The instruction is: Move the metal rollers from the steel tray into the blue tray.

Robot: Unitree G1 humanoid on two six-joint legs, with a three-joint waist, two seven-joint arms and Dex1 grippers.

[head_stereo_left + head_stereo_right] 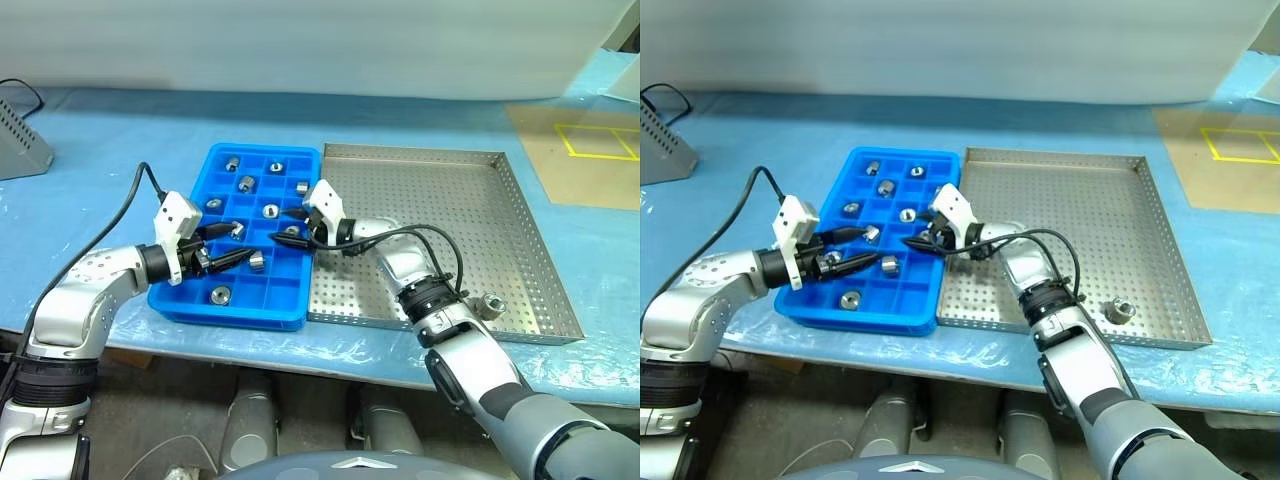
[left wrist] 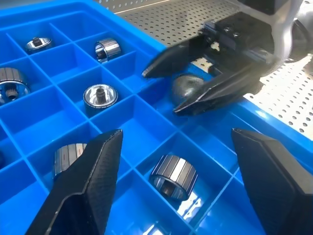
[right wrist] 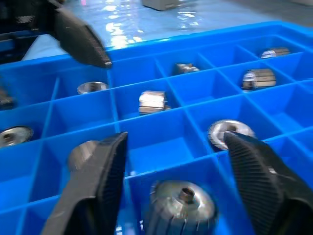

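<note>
The blue tray (image 1: 285, 300) lies left of the steel tray (image 1: 440, 200), and several metal rollers (image 1: 220, 294) sit in its compartments. One roller (image 1: 491, 305) rests on the steel tray's perforated floor near the front right corner. My right gripper (image 1: 285, 228) hovers open over the blue tray's right columns. A roller (image 3: 181, 200) lies in the compartment under its spread fingers (image 3: 98, 186). My left gripper (image 1: 243, 243) is open over the tray's middle, pointing toward the right gripper (image 2: 195, 83). Nothing is between its fingers, and a ribbed roller (image 2: 173, 176) lies below them.
A grey device (image 1: 20, 140) with a black cable stands at the far left of the blue-covered table. A tan sheet with yellow tape (image 1: 590, 150) lies at the back right. The table's front edge runs just below both trays.
</note>
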